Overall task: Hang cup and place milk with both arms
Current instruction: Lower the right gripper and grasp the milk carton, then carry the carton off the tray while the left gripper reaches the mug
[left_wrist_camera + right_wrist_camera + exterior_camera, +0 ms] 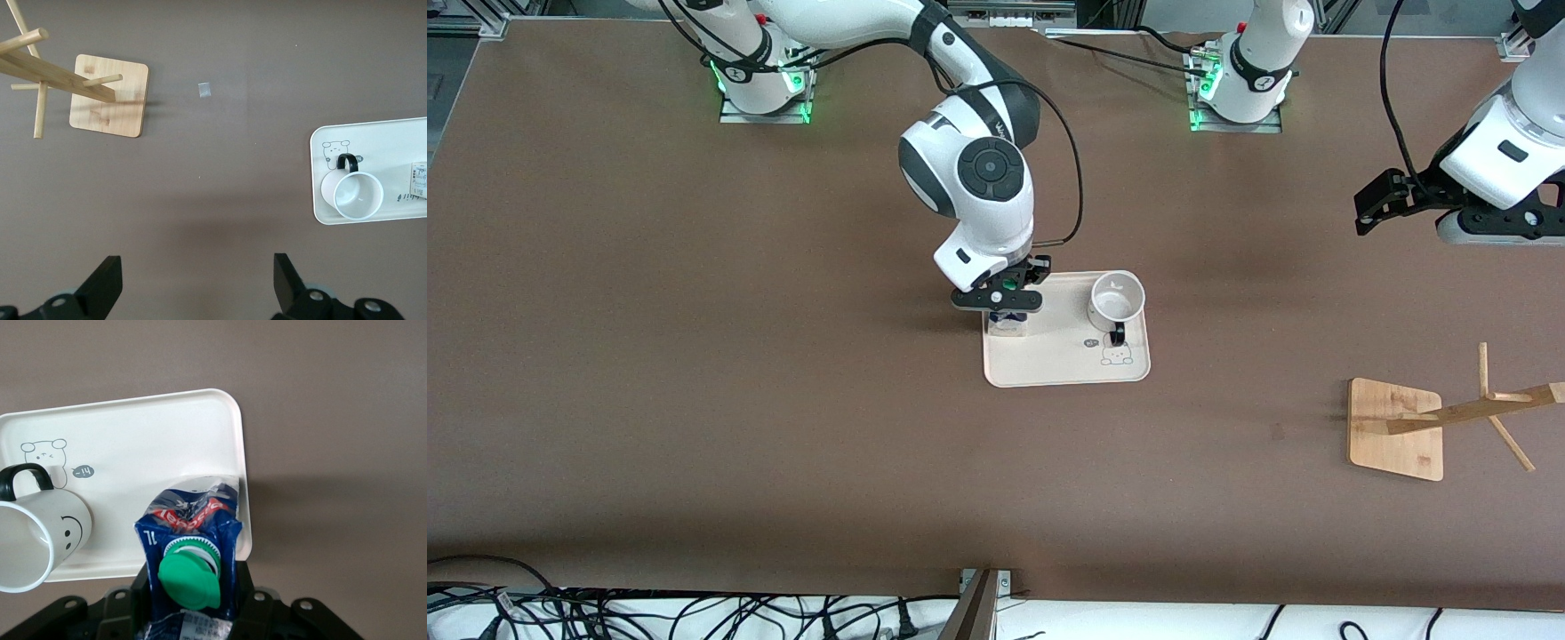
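Right wrist view: right hand (190, 613) around milk (190, 547).

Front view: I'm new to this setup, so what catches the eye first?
The right gripper is down over the white tray at mid-table, its fingers around the milk. The cup stands on the same tray, and the left gripper waits open above bare table.

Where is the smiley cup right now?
The cup stands upright on the white tray in the middle of the table, at the tray's end toward the left arm, beside the milk.
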Robot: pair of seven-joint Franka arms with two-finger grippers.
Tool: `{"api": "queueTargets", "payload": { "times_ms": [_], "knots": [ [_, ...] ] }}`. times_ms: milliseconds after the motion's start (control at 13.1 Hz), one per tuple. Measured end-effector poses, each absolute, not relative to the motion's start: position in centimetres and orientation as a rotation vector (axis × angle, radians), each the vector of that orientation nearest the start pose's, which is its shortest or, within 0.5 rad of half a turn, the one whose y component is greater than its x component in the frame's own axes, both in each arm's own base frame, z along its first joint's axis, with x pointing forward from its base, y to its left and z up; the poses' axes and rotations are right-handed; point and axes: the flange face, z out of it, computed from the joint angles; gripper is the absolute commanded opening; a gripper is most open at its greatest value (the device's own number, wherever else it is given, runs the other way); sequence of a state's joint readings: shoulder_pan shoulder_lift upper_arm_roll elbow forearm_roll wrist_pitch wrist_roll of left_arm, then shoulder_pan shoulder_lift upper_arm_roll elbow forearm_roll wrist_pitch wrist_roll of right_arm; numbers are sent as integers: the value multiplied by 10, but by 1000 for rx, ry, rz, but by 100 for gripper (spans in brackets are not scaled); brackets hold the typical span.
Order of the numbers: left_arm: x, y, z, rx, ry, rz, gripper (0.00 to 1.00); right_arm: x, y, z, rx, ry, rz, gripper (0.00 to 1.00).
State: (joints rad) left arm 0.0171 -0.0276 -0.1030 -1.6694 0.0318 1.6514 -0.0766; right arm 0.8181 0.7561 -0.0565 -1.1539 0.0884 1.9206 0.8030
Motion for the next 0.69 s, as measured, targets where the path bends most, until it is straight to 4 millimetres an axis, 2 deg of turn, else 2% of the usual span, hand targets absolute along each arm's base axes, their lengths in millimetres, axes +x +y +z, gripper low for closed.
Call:
{"api": "queueTargets", "payload": {
  "times_ms": [382,535,688],
  "knots": [
    [550,-45,600,-3108,18,-15,100,536,530,358,-3104,89,39,42],
    [548,-45,598,-3106,17,14,100,545,515,375,-3113,69,47,42],
    [547,-44,597,-3106,17,24,100,561,485,399,-3124,29,65,42]
  ]
}}
